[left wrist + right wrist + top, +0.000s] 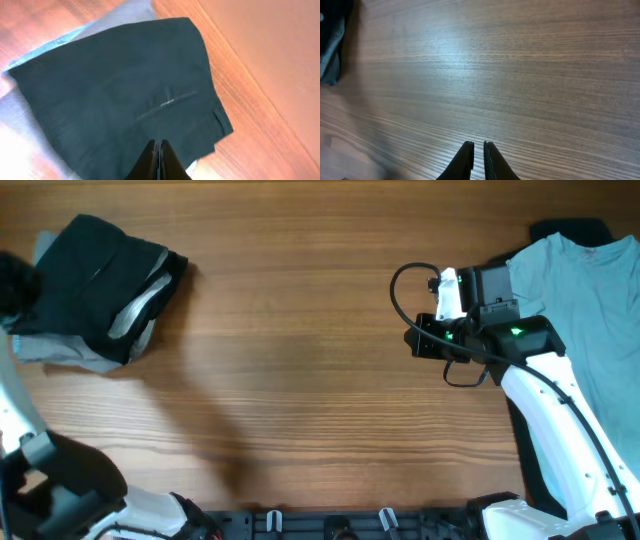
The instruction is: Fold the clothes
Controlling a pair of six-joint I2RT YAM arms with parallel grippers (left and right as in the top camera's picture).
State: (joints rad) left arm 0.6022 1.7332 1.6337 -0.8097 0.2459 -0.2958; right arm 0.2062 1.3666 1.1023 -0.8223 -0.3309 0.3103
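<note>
Clothes lie at opposite ends of the wooden table point(300, 380): a folded dark garment point(105, 280) sits at about 10 o'clock in the overhead view, stacked on a grey garment point(60, 352) whose edges show beneath it at 8 o'clock. A light teal shirt point(590, 310) is spread unfolded at 3 o'clock, running off the right edge, with a bit of dark cloth point(570, 228) showing behind its collar at 1 o'clock. From the left wrist camera the dark garment fills most of the frame, a thin seam line across its middle, with grey fabric jutting out at 9 o'clock and bare wood at 3 o'clock. The left gripper point(158, 152) hangs above this pile at 6 o'clock of that view, its two fingers pressed together and holding nothing. The right gripper point(478, 152) hovers over open tabletop, its fingers drawn nearly together with only a sliver of wood between them, also empty-handed; a dark bundle of cloth shows at 10 o'clock of its view. Overhead, the white right arm point(560, 395) rises from 5 o'clock to a black wrist at 2 o'clock, just beside the shirt's edge, with a black cable point(400, 285) looping off it. Long straight wood grain runs from side to side, brightened by soft glare, and black mounting hardware point(330, 522) lines the edge at 6 o'clock.
</note>
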